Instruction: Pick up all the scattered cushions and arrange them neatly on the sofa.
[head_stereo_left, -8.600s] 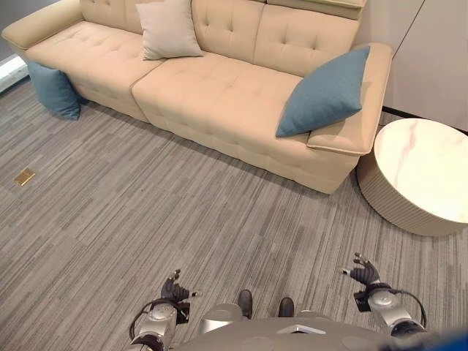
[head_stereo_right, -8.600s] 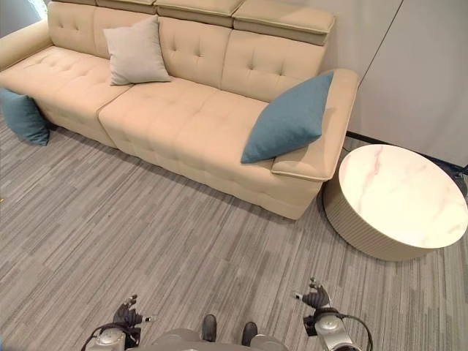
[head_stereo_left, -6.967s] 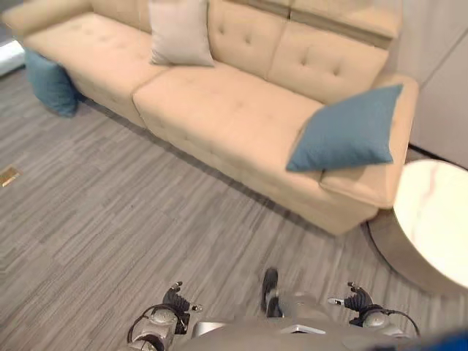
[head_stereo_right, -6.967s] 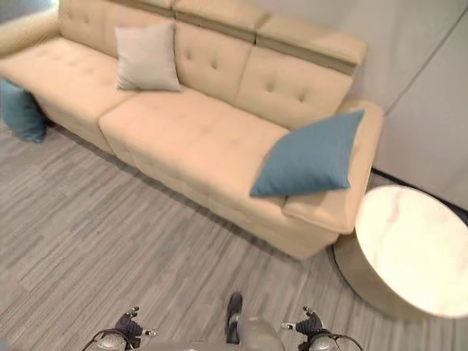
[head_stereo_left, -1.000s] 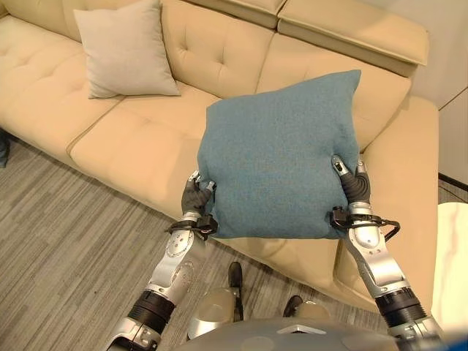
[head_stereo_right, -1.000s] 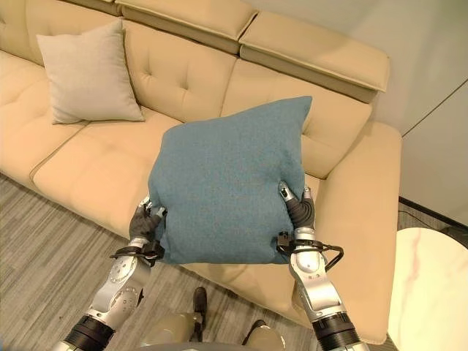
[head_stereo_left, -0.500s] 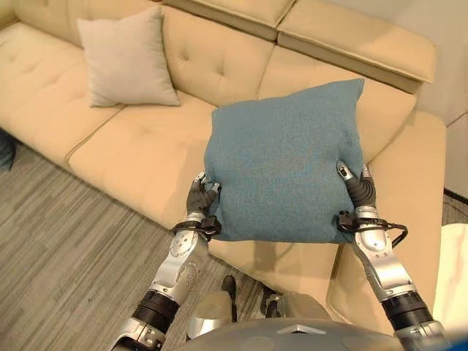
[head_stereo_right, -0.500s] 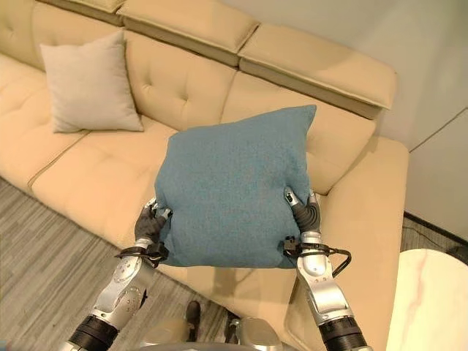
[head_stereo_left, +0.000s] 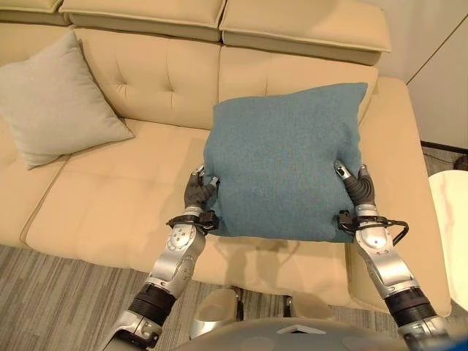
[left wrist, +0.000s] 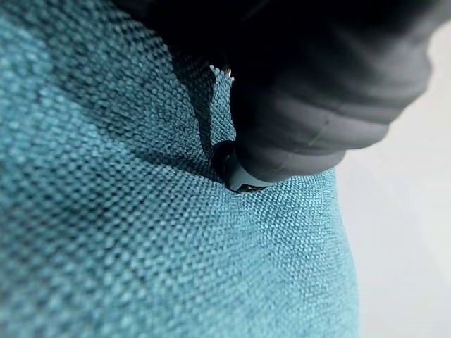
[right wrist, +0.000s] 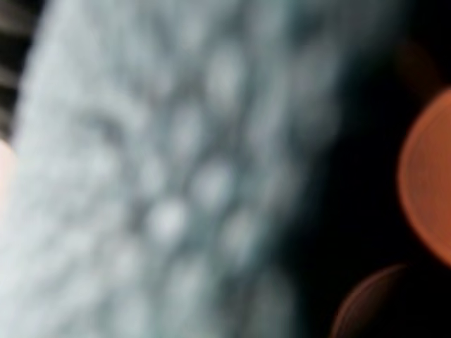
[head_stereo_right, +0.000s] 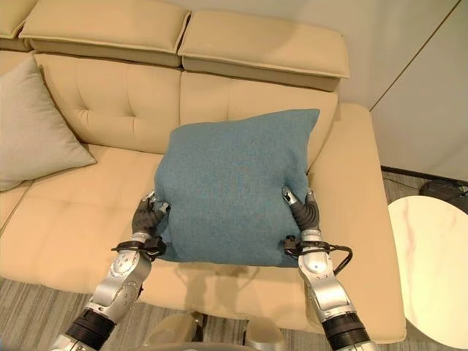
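Observation:
A blue cushion hangs upright over the right seat of the beige sofa, in front of its backrest. My left hand grips the cushion's lower left edge, fingers curled into the cloth. My right hand holds the lower right edge, thumb on the front face and fingers along the side. In the left wrist view a dark fingertip presses into the blue weave. A light grey-beige cushion leans against the backrest further left on the sofa.
The sofa's wide right armrest lies just right of the held cushion. A round white marble-top table stands right of the sofa. Grey striped carpet runs along the sofa's front.
The whole view has shifted, so the camera moved closer to the sofa and turned. The blue cushion stays held between both hands, now squarely before the right backrest.

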### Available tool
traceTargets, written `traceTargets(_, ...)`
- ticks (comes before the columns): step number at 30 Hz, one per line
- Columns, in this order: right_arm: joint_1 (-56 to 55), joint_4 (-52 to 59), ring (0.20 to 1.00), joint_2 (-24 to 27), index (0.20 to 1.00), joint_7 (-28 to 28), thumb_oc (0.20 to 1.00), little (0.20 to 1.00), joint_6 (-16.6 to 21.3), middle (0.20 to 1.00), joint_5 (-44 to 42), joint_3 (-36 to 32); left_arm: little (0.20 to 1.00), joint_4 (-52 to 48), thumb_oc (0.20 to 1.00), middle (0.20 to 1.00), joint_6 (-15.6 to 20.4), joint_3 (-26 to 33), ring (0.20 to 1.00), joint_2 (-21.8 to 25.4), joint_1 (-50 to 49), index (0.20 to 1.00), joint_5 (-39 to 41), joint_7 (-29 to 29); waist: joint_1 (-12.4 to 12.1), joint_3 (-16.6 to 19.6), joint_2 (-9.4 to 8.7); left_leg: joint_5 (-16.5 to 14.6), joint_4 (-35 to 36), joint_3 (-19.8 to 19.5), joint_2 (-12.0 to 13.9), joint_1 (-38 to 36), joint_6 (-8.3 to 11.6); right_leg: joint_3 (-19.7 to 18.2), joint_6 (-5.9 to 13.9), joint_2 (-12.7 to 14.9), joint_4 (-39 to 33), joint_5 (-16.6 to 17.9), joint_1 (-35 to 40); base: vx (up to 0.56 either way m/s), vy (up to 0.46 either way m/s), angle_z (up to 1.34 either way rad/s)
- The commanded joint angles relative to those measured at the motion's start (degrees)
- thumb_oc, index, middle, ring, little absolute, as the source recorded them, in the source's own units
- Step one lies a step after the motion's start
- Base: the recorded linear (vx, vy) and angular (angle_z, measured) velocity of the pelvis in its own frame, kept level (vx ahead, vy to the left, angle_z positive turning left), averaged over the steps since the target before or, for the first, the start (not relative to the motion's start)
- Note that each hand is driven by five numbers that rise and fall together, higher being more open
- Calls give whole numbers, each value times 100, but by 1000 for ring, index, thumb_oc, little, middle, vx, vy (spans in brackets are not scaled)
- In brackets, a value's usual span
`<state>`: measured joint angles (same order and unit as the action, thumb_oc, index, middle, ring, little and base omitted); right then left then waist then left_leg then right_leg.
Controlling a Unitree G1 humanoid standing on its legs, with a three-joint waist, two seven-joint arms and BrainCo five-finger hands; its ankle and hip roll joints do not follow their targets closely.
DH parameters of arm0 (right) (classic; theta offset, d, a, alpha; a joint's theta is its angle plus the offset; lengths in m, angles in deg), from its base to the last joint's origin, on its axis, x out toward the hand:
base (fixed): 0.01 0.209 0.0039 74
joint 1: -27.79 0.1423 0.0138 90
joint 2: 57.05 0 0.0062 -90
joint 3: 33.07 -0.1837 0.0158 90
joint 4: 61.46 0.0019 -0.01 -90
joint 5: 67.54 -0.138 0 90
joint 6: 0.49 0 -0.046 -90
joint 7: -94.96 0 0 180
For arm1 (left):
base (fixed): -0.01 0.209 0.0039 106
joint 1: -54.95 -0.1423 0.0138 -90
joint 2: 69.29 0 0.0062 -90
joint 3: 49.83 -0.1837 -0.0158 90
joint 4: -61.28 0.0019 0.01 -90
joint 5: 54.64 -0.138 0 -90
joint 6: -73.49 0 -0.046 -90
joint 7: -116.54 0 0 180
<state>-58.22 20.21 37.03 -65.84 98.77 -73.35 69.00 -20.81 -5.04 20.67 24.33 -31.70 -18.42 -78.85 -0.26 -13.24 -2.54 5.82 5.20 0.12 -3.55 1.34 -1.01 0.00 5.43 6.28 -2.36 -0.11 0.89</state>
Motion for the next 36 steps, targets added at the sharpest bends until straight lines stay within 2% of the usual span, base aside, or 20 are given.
traceTargets(1,1281,54,200,-95,200,74,200,200,405,200,491,437,200,-549,200,200,604,-73,200,-100,964,200,-690,158,-270,128,-233,-916,-510,310,325,531,50,433,294,-90,248,304,-777,-312,54,-124)
traceTargets(7,2633,-521,200,140,200,595,200,200,436,200,629,665,200,160,200,200,803,-408,200,-123,2387,200,-976,-274,-233,-91,-168,-478,-184,231,243,1412,181,591,259,10,-123,634,-1529,-165,-18,2)
traceTargets(8,3051,-728,200,263,200,752,200,200,420,200,660,723,200,400,200,200,863,-453,200,-92,2895,200,-1005,-422,-221,-69,-131,-334,-86,179,256,1670,255,640,250,24,-198,691,-1763,-111,-40,29)
traceTargets(11,3815,-1107,200,445,200,1045,200,200,432,200,671,798,200,822,200,200,971,-607,200,-34,3771,200,-1081,-698,-195,-69,-99,-190,-31,130,274,2014,356,709,257,24,-233,753,-2103,-64,-40,20)
traceTargets(13,4846,-1591,200,593,200,1397,200,200,477,200,690,980,200,1443,200,200,1061,-754,200,145,4922,200,-1235,-1043,-176,-107,-100,-60,-20,81,323,2402,433,739,318,19,-264,875,-2530,-70,-48,4)
traceTargets(14,5021,-1649,200,624,200,1499,200,200,489,200,772,999,200,1528,200,200,1077,-767,200,173,5124,200,-1322,-1124,-180,-117,-95,-64,-20,79,341,2461,451,732,332,-1,-264,864,-2603,-46,-32,-2)
traceTargets(15,5248,-1692,200,672,200,1630,200,200,523,200,879,1037,200,1608,200,200,1105,-774,200,241,5364,200,-1416,-1241,-185,-115,-101,-32,-20,70,350,2564,468,719,342,-8,-264,884,-2717,-16,-22,-6)
traceTargets(17,5664,-1645,200,825,200,2331,200,200,520,200,1616,1038,200,1561,200,200,1279,-698,200,349,5851,200,-1958,-1795,-135,-64,-104,40,-20,8,370,2902,502,698,362,-13,-264,938,-3105,-11,-5,-4)
traceTargets(18,5659,-1596,200,828,200,2434,200,200,504,200,1768,1017,200,1486,200,200,1305,-662,200,351,5841,200,-2055,-1907,-128,-49,-95,11,-20,8,376,2922,510,689,368,-23,-264,910,-3129,25,-1,-4)
traceTargets(20,5857,-1670,200,976,200,2832,200,200,435,200,2363,1181,200,1545,200,200,1250,-767,200,505,6238,200,-2742,-2415,-35,49,-66,25,-20,-7,380,3137,537,654,367,-25,-264,924,-3360,52,0,-4)
traceTargets(24,6475,-2433,200,968,200,3039,200,200,371,200,2196,1486,200,2333,200,200,1155,-1295,200,685,7427,200,-2825,-2546,55,96,3,59,-20,2,380,3394,560,614,400,-2,-264,969,-3628,8,5,-1)
traceTargets(25,6499,-2452,200,969,200,3042,200,200,379,200,2191,1488,200,2355,200,200,1166,-1301,200,685,7454,200,-2816,-2543,54,89,1,60,-20,3,380,3402,560,613,400,-1,-264,971,-3637,21,26,-6)
traceTargets(27,7088,-3190,200,975,200,3042,200,200,308,200,1845,1752,200,3230,200,200,1065,-1734,200,770,8300,200,-2604,-2383,125,81,44,93,-20,-1,375,3554,555,556,430,6,-264,1027,-3796,19,30,-4)
traceTargets(30,7667,-3895,200,1038,200,2812,200,200,222,200,1376,2049,200,3914,200,200,915,-2103,200,841,8920,200,-2406,-2073,144,28,97,127,-20,0,365,3731,539,514,459,6,-264,1071,-4010,29,25,-9)
traceTargets(31,7966,-4299,200,1041,200,2549,200,200,179,200,1048,2293,404,4305,404,404,859,-2188,404,791,9138,404,-2196,-1919,149,10,104,160,-20,5,353,3839,542,485,468,-5,-264,1101,-4109,17,-2,-11)
traceTargets(32,8141,-4566,200,1064,200,2379,200,200,160,200,811,2438,887,4493,887,887,840,-2195,887,761,9234,887,-2023,-1817,150,-11,108,178,-20,0,367,3906,546,481,473,-8,-264,1118,-4176,22,-1,-6)
traceTargets(33,8337,-4899,435,1074,435,2128,435,435,102,435,397,2634,1000,4694,1000,1000,832,-2170,1000,693,9275,1000,-1694,-1719,139,-42,110,206,-20,-5,364,3992,553,485,479,-32,-264,1134,-4285,19,-12,-3)
traceTargets(34,8394,-5033,780,1102,780,2030,780,780,71,780,225,2690,1000,4736,1000,1000,815,-2148,1000,639,9281,1000,-1582,-1650,142,-60,110,216,-20,-7,366,4029,555,484,483,-38,-264,1143,-4328,25,5,-4)
traceTargets(35,8455,-5172,1000,1137,1000,1922,1000,1000,17,1000,14,2779,1000,4771,1000,1000,780,-2148,1000,633,9244,1000,-1515,-1601,141,-89,112,244,-20,-12,362,4113,566,475,486,-52,-264,1167,-4413,13,1,-3)
traceTargets(36,8449,-5245,1000,1177,1000,1861,1000,1000,0,1000,-37,2821,1000,4793,1000,1000,749,-2147,1000,598,9193,1000,-1508,-1563,148,-96,104,249,-20,-16,367,4156,570,478,485,-55,-264,1173,-4460,21,-8,-5)
